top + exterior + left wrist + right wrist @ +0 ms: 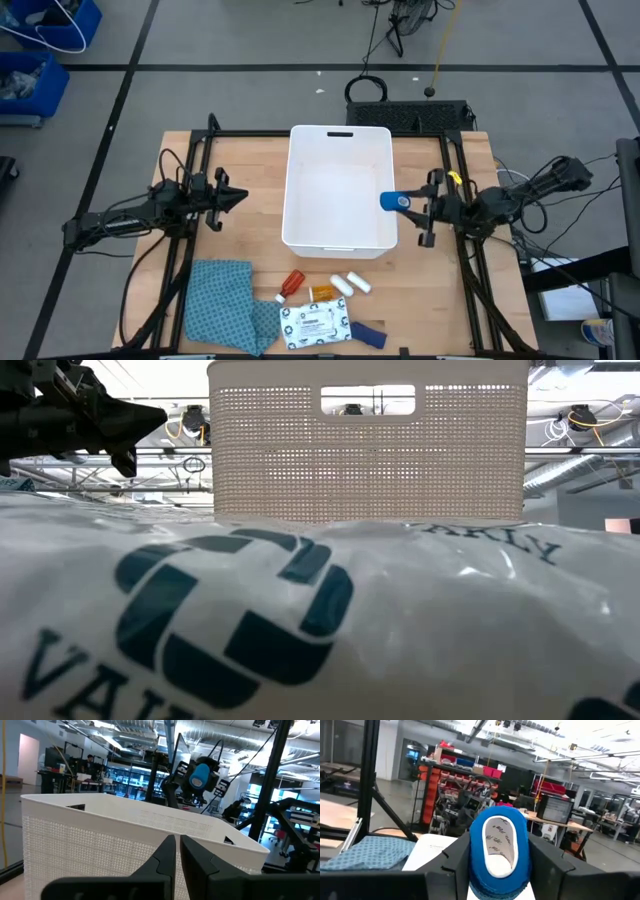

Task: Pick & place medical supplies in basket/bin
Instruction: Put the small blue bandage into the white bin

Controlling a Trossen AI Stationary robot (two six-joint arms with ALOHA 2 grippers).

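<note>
My right gripper (408, 201) is clenched on the blue tape roll (391, 201), holding it over the right rim of the white bin (339, 135). Through my right wrist camera the roll (498, 847) sits squeezed between my two dark fingers, a thick bright-blue ring pressed into an oval, its white inner core printed with small dark lettering. My left gripper (238, 195) waits off the bin's left side, fingers closed together with nothing between them; from its wrist camera I see the bin's perforated white wall (95, 840) and, beyond it, the roll (200, 776) held high in my other gripper. On the table near the front edge lie a white-capped red bottle (290, 285), an orange pill bottle (322, 292), two white cylinders (351, 285), a white printed flat packet (316, 324) and a dark blue strip (367, 334), beside a blue patterned cloth (226, 305).
</note>
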